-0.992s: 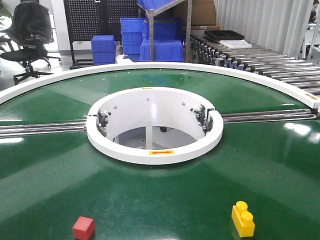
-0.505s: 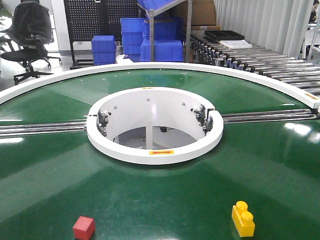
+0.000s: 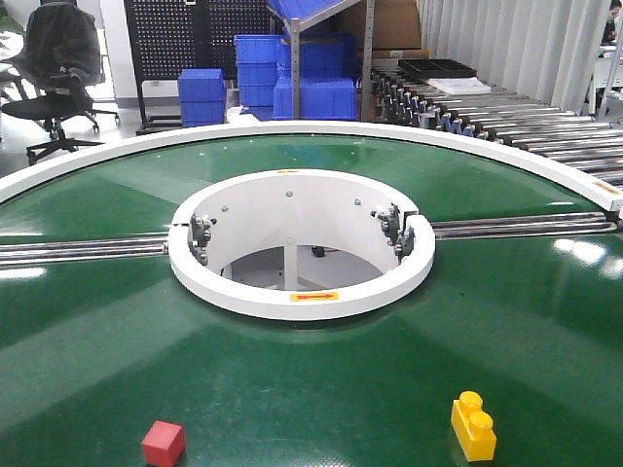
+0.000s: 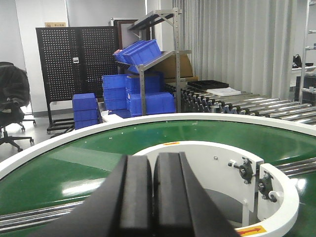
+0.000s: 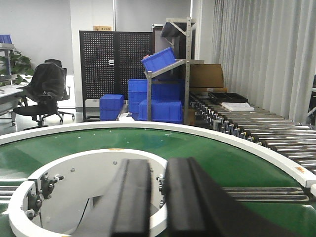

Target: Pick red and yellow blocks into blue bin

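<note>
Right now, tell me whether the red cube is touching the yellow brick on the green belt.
No. In the front view the red cube sits far left of the yellow brick, with bare green belt between them.

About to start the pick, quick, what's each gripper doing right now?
Left gripper: closed, holding nothing.
Right gripper: nearly closed, a thin gap between the jaws, holding nothing.

Near edge of the round green belt tabletop [image 3: 97,360]: small red cube [image 3: 163,443] left, yellow two-stud plastic brick [image 3: 473,425] right, well apart, bare belt between and around both. Top-down access open on each. Only obstruction is the raised white centre ring [image 3: 301,297], well behind them.
</note>
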Motion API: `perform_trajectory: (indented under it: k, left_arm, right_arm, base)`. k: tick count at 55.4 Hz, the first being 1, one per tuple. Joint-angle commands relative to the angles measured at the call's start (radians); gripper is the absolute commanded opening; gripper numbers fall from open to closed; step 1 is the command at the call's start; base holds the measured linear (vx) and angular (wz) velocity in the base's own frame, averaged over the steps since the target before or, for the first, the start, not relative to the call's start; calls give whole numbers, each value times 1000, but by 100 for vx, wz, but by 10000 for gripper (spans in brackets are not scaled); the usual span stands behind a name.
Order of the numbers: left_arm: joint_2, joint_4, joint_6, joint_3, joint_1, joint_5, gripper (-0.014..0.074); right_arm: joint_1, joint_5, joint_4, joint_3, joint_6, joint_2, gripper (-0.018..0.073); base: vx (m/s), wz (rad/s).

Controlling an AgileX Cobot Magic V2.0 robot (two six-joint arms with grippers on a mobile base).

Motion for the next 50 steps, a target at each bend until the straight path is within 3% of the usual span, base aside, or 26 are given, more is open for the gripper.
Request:
perform_trajectory:
  k: [1, 6, 13, 18, 25, 30, 50]
  left_arm:
    - [-3, -2, -1, -36, -1, -89, 334]
    - [-3, -2, -1, -36, -1, -89, 463]
    - [-3, -2, -1, -36, -1, -89, 568]
    - [-3, -2, -1, -36, -1, -88, 583]
    - [-2, -2, -1, -36, -1, -87, 575]
    - [-2, -2, -1, -36, -1, -86, 575]
    - [-2, -2, 22, -36, -1, -78, 575]
  right_arm:
    - [1, -69, -9, -35, -8, -1, 410]
    - [1, -90, -5, -35, -8, -1, 574]
    - [1, -108, 29, -35, 24, 0, 685]
    - [9, -9, 36, -48, 11, 41, 688]
    - [89, 228, 27, -126, -55, 194, 659]
    - [122, 352, 28, -185, -31, 337, 631]
    - [110, 494, -100, -277, 141, 778, 582]
  base:
    - [0, 0]
    - [0, 0]
    - [0, 0]
    - [0, 0]
    - [0, 0]
    - [0, 0]
    - [0, 0]
